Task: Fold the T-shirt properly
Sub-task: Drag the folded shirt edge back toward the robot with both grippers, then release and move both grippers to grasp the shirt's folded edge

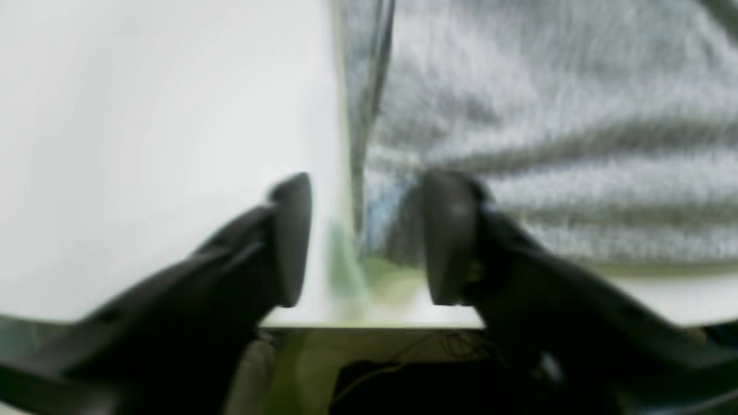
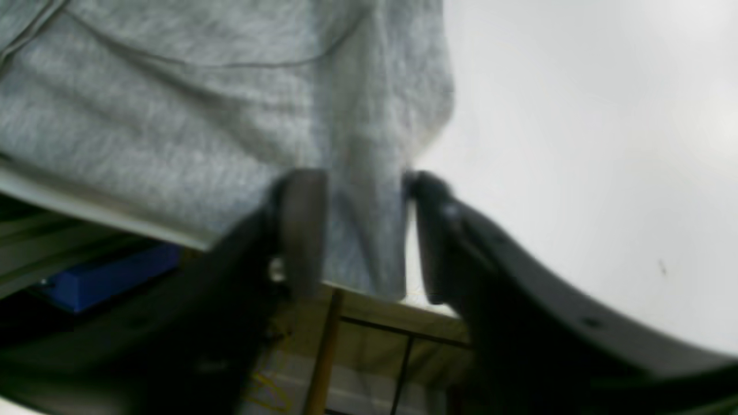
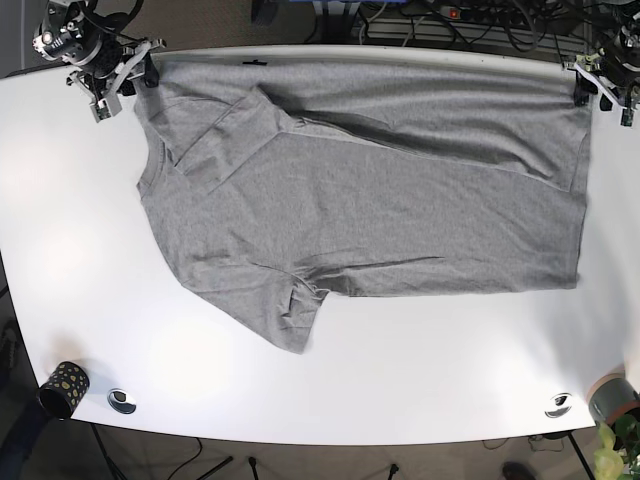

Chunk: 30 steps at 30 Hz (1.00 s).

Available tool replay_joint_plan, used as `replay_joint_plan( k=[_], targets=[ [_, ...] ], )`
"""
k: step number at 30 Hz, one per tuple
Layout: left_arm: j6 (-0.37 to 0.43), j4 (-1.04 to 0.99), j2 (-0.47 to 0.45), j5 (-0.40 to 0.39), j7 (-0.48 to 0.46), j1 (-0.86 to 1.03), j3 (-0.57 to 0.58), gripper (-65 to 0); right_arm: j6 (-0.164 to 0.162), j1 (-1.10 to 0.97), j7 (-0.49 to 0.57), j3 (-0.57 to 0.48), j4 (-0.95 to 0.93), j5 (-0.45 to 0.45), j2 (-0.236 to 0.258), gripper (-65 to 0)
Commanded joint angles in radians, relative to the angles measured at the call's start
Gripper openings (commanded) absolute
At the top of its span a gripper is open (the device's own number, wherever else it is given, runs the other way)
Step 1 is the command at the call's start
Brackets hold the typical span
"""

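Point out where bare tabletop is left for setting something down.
The white table is bare between the grey cotton T-shirt and its near edge, and left of the shirt. The far edge is crowded: both grippers, left and right, work there.

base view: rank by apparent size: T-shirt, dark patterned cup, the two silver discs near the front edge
1. T-shirt, by far the largest.
2. Dark patterned cup at the front left corner.
3. Left silver disc and right silver disc look about alike; no ranking between them.

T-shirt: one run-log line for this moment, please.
T-shirt flat, top edge folded | left gripper open at corner | right gripper open astride corner
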Motion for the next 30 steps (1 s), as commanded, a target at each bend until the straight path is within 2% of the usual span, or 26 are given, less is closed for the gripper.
replay_joint_plan(
  k=[1, 3, 4, 7, 10, 13, 19, 22, 26, 30],
  targets=[
    [-0.001, 0.019, -0.021, -0.019, -0.015, 0.003, -0.007, -28.6, 0.001, -0.001, 0.012, 0.036, 0.025, 0.02, -0.008, -24.1],
    [-0.001, 0.045, -0.021, -0.019, -0.015, 0.003, 0.001, -28.3, 0.001, 0.002, 0.011, 0.073, 0.04, 0.017, -0.028, -16.3],
    [-0.001, 0.062, -0.019, -0.02, -0.015, 0.003, 0.013, -28.3, 0.001, 0.003, 0.011, 0.087, 0.046, 0.02, -0.037, -14.4],
    [-0.001, 0.12, -0.019, -0.054, -0.015, 0.007, 0.044, -28.3, 0.001, 0.005, 0.011, 0.113, 0.075, 0.021, -0.051, -14.1],
    [-0.001, 0.149, -0.019, -0.14, -0.015, 0.009, 0.052, -28.3, 0.001, 0.034, 0.008, 0.119, 0.11, 0.021, -0.06, -14.0],
    [-0.001, 0.149, -0.019, -0.189, -0.015, 0.001, 0.056, -28.3, 0.001, 0.064, 0.008, 0.119, 0.118, 0.021, -0.06, -14.0],
    [-0.001, 0.155, -0.018, -0.186, -0.015, -0.096, 0.075, -28.3, 0.001, 0.141, 0.006, 0.117, 0.095, 0.014, -0.053, -14.0],
    [-0.001, 0.155, -0.018, -0.157, -0.015, -0.109, 0.104, -28.3, 0.001, 0.195, 0.006, 0.116, 0.063, 0.012, -0.051, -14.0],
    [0.08, 0.152, -0.018, -0.112, -0.015, -0.201, 0.162, -28.3, 0.001, 0.282, 0.006, 0.097, 0.006, -0.04, -0.039, -14.0],
    [0.114, 0.111, 0.002, -0.08, -0.015, -0.264, 0.165, -28.3, 0.001, 0.358, 0.006, 0.048, -0.04, -0.103, -0.037, -14.0]
  ],
)
